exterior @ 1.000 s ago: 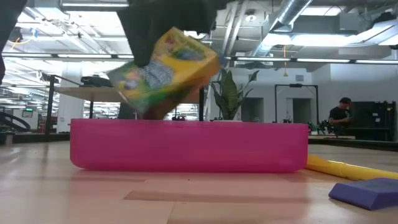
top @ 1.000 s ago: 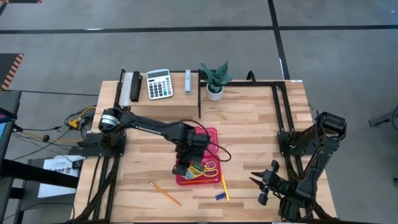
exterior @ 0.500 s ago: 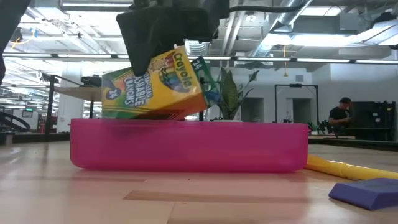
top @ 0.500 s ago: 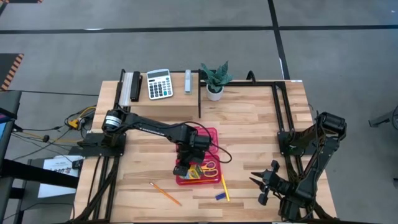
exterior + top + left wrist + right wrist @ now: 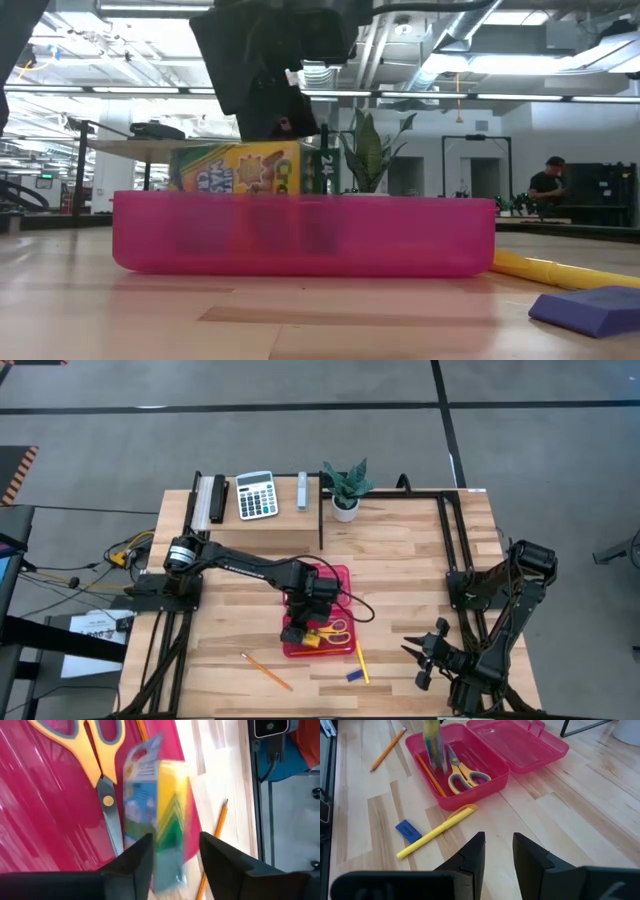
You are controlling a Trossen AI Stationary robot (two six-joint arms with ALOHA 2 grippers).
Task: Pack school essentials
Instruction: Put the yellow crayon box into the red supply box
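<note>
One item down: crayon box (image 5: 245, 170) now dropping into pink case (image 5: 300, 235); we're seeing left gripper (image 5: 172, 852) fingers parting, box falling free. Right gripper (image 5: 495, 851) idling, fingers apart, empty. Pencil (image 5: 265, 671), highlighter (image 5: 437, 831), eraser (image 5: 409, 830) remaining outside.

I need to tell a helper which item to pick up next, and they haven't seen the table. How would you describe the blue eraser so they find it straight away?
Start at the open pink case in the middle of the wooden table. On the bare wood beside it lies a yellow pen-like stick, and the blue eraser sits right next to that. It is the only blue thing there, a small flat block, unlike the long thin stick and pencil.
</note>
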